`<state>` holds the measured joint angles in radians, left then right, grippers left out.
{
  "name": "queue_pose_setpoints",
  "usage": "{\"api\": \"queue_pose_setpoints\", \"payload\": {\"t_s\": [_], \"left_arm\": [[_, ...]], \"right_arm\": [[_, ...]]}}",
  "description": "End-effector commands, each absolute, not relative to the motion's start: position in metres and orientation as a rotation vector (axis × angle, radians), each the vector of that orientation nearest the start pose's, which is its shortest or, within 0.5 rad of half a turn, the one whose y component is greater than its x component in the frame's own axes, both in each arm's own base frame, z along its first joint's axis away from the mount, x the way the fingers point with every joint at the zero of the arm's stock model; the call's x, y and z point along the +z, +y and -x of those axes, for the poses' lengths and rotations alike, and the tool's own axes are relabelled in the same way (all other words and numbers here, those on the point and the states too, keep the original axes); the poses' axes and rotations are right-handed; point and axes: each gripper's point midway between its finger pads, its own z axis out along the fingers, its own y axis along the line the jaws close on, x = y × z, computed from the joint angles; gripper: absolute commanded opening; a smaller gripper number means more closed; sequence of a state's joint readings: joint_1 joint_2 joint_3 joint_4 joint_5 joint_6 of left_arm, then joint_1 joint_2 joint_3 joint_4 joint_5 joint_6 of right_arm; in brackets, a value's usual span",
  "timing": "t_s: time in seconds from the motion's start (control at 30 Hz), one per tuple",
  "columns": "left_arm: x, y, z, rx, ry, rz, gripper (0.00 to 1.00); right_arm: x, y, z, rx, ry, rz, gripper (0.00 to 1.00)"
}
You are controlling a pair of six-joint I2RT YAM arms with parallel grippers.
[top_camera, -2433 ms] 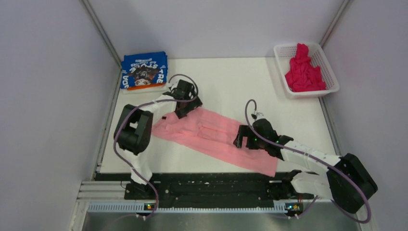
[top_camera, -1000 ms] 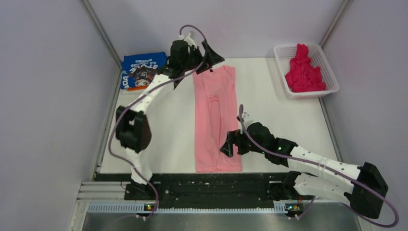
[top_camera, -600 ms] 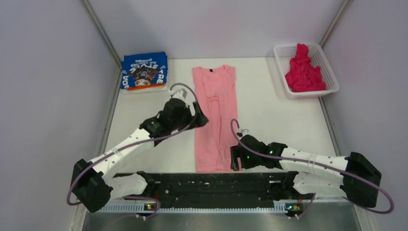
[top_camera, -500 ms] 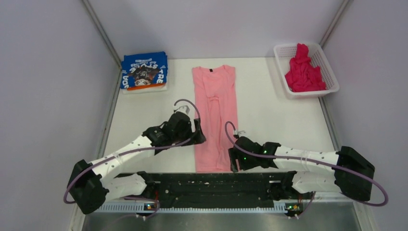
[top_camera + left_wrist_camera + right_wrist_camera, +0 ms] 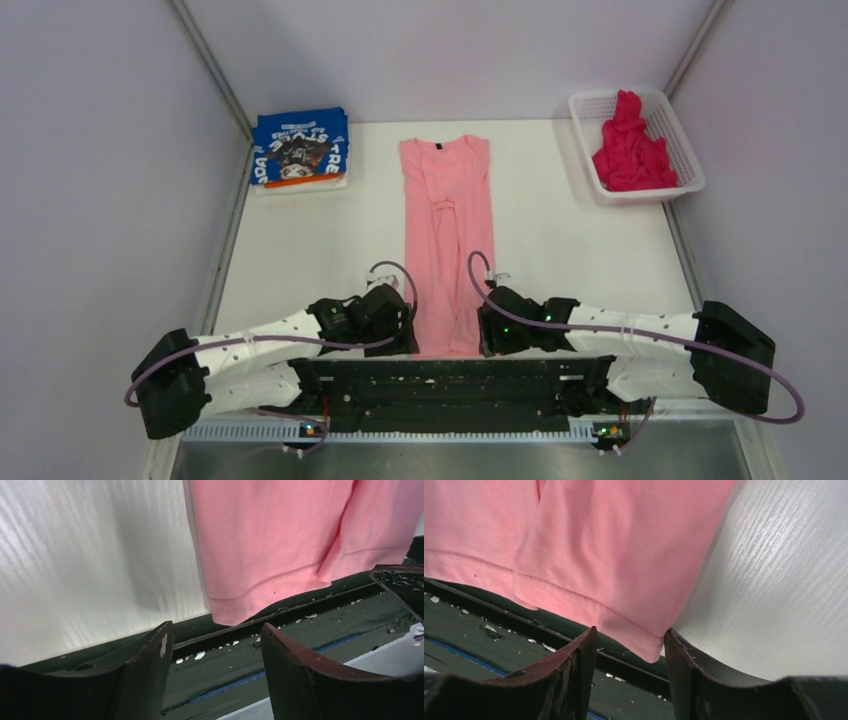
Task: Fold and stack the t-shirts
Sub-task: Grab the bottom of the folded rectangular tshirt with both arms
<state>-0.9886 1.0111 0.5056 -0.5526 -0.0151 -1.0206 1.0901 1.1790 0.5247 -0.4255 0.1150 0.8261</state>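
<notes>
The light pink t-shirt [image 5: 447, 235] lies as a long narrow strip down the table's middle, collar at the far end, hem hanging over the near edge. My left gripper [image 5: 403, 335] is open at the hem's left corner [image 5: 227, 611], which sits just beyond the finger gap [image 5: 216, 645]. My right gripper [image 5: 487, 335] is open at the hem's right corner [image 5: 644, 642], which pokes between its fingers [image 5: 630, 647]. The folded blue t-shirt [image 5: 300, 148] lies at the far left. The magenta t-shirt [image 5: 630, 145] is crumpled in the basket.
The white mesh basket [image 5: 682, 141] stands at the far right corner. The black base rail [image 5: 450, 380] runs along the table's near edge, right under both grippers. Grey walls close in left and right.
The pink shirt was swung from a slant to lie lengthwise and let go. Both grippers then came down to the near hem, the left one from the collar end.
</notes>
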Motion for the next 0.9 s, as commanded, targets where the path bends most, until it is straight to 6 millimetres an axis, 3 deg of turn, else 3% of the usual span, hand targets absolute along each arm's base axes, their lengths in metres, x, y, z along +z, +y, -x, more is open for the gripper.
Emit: {"api": "queue_pose_setpoints", "payload": {"t_s": [0.0,0.2,0.33,0.5,0.63,0.73,0.8,0.87], "left_arm": [[0.04,-0.23,-0.106,-0.693,2.754,0.08,0.66],[0.027,-0.226,-0.106,-0.622,2.785,0.073,0.6],[0.022,-0.232,-0.102,-0.673,2.796,0.076,0.55],[0.01,-0.234,-0.092,-0.687,2.855,0.111,0.31],[0.006,-0.223,-0.089,-0.643,2.862,0.161,0.0],[0.009,-0.215,-0.088,-0.609,2.859,0.184,0.0],[0.012,-0.215,-0.088,-0.627,2.85,0.188,0.0],[0.016,-0.218,-0.087,-0.663,2.839,0.19,0.0]], "right_arm": [[0.017,0.221,-0.105,0.464,2.698,0.27,0.51],[0.013,0.216,-0.107,0.419,2.706,0.239,0.45],[0.011,0.212,-0.105,0.403,2.718,0.227,0.4],[0.012,0.207,-0.102,0.389,2.729,0.217,0.34],[0.009,0.197,-0.097,0.363,2.749,0.213,0.27],[0.009,0.19,-0.094,0.352,2.754,0.2,0.16],[0.011,0.189,-0.093,0.368,2.745,0.189,0.0],[0.015,0.193,-0.093,0.407,2.732,0.195,0.0]]}}
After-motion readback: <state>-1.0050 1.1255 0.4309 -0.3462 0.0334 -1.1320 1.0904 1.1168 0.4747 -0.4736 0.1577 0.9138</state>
